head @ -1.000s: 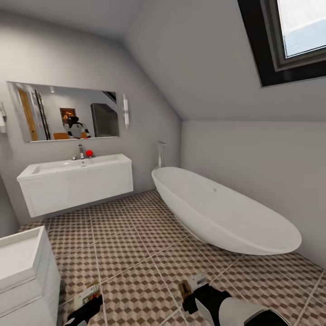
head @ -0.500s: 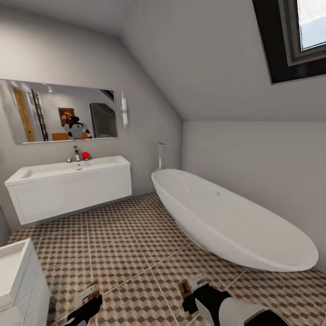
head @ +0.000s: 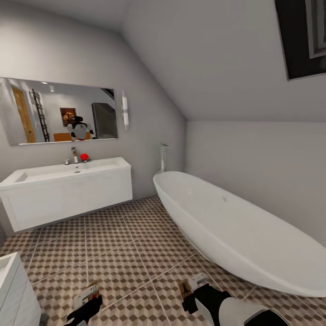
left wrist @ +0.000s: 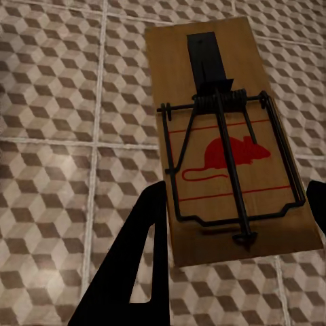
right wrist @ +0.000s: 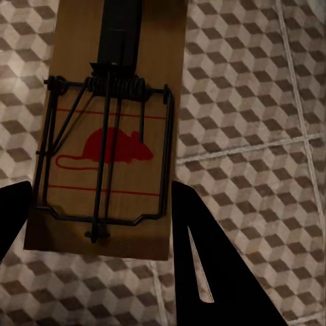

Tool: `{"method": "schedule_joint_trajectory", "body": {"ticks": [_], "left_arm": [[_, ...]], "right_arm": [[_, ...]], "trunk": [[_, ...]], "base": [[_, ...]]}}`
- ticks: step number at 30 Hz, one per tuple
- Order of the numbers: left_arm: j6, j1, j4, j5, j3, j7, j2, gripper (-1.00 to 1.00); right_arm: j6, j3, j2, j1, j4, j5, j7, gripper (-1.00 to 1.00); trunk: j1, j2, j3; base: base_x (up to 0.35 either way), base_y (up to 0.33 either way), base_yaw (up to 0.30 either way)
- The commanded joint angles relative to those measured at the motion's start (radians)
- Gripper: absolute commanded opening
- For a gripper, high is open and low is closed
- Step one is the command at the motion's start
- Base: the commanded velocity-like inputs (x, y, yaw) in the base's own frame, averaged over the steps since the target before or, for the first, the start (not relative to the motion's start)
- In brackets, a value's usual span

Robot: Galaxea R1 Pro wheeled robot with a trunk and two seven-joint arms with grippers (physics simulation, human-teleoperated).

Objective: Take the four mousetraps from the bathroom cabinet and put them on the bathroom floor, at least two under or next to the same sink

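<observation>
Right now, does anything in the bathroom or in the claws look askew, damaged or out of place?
Nothing stands out. Each claw, left and right, grips a flat tan wooden mousetrap, wire parts intact. The cube-patterned tile floor, white vanity sink and bathtub look undisturbed.

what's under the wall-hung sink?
Under the sink and its white cabinet there is a shadowed gap over bathroom floor tiles. No mousetrap shows there; the gap's back is too dark to tell.
</observation>
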State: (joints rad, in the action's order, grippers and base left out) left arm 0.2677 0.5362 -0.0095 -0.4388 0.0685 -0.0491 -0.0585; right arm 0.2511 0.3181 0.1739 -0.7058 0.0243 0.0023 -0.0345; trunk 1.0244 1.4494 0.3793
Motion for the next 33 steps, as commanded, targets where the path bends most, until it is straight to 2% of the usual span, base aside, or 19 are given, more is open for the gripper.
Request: {"method": "schedule_joint_trajectory", "body": {"ticks": [1,33], "left_arm": [[0.002,0.001,0.0,0.009,0.007,-0.006,0.0,-1.0],[0.002,0.001,0.0,0.006,0.007,-0.005,0.0,-1.0]], "right_arm": [[0.002,0.004,0.001,-0.001,0.002,-0.004,-0.001,-1.0],[0.006,0.004,0.001,-0.001,0.002,-0.004,-0.001,-1.0]], "trunk": [[0.001,0.001,0.001],[0.001,0.001,0.001]], "base": [[0.323,0.0,0.212],[0.323,0.0,0.268]]}}
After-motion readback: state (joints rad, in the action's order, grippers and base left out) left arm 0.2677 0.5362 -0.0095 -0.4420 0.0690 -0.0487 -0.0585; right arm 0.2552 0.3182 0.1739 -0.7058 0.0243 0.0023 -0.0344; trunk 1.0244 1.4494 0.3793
